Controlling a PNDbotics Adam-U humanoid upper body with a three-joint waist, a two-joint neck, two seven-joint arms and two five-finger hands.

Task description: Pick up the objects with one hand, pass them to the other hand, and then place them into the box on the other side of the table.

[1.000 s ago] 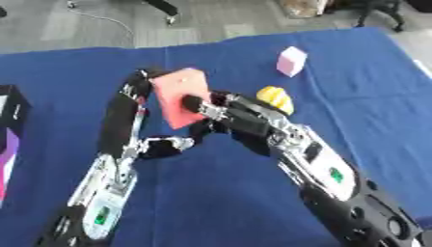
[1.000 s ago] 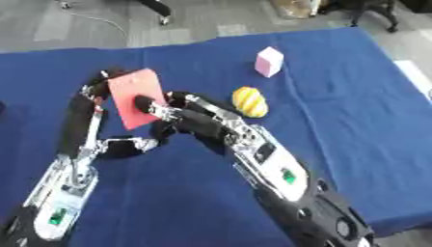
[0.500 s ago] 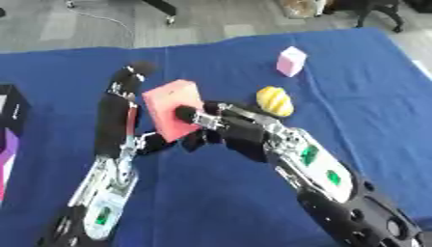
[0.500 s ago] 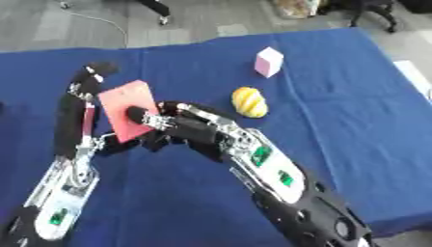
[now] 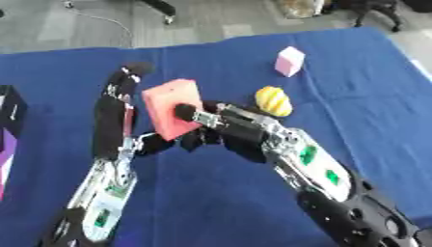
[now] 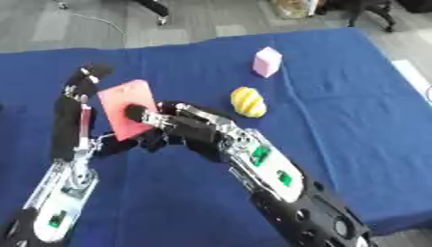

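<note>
While the handover is midway, nothing appears boxed yet. Nearest, the right hand (image 5: pixel 221 129) curls its fingers onto the red block (image 5: pixel 172 114), held up above the blue table (image 5: pixel 219 207). Beside the block, the left hand (image 5: pixel 118 94) stands with fingers straight near its left face. Farther off, a yellow object (image 5: pixel 272 100) and pink block (image 5: pixel 289 61) wait. The box (image 5: pixel 6 140) sits at the left edge.
</note>
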